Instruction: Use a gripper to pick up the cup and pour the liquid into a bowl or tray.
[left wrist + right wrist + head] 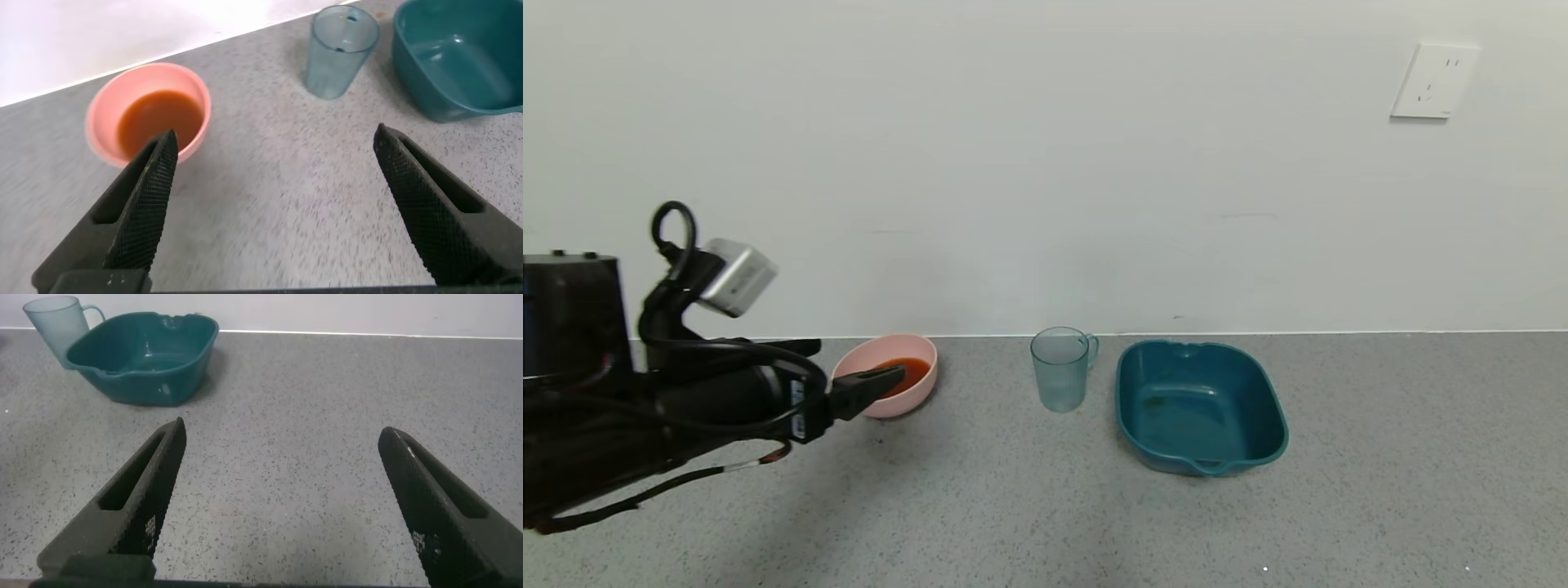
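Note:
The pale pink bowl (892, 384) stands near the wall and holds orange-red liquid (907, 373). The blue-tinted ribbed cup (1061, 368) stands upright and looks empty, between the bowl and the teal tray. My left gripper (882, 380) is open and empty, in front of the bowl's near left side and apart from the cup. In the left wrist view the gripper (274, 147) frames bare counter, with the bowl (102, 110), liquid (159, 121) and cup (339, 51) beyond. My right gripper (282, 433) is open and empty over the counter; it does not show in the head view.
The teal rounded-rectangular tray (1266, 416) stands right of the cup, empty; it also shows in the left wrist view (409, 61) and right wrist view (192, 363). The white wall runs close behind. A wall socket (1433, 80) is at upper right. Grey speckled counter extends in front.

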Tool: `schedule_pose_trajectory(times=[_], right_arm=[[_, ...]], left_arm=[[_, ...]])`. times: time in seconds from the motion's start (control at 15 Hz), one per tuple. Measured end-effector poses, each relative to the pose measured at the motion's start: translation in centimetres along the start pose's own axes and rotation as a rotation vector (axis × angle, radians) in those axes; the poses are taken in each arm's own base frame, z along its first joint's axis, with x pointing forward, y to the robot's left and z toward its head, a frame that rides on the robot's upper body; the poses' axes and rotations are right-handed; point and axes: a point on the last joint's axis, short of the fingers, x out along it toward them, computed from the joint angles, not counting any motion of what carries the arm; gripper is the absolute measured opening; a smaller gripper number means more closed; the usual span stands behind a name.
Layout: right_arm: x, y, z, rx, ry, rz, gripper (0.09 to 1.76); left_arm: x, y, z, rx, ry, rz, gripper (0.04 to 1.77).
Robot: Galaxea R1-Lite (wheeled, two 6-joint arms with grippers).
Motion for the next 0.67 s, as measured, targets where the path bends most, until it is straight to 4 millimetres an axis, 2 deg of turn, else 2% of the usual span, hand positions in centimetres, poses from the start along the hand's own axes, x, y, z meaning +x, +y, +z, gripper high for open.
schedule_pose_trajectory(times=[0.27, 0.47, 0.67], right_arm=[[0.0, 0.0, 0.0, 0.000, 0.000, 0.000, 1.71], [0.0, 0.0, 0.0, 0.000, 0.000, 0.000, 1.71], [0.0, 0.0, 0.0, 0.000, 0.000, 0.000, 1.71]], left_arm=[[-7.4, 0.4, -0.1, -0.023, -0.061, 0.096, 1.72], [-12.7, -0.4, -1.1, -0.023, -0.117, 0.132, 1.72], [-16.7, -1.5, -2.6, -0.014, -0.174, 0.146, 1.72]])
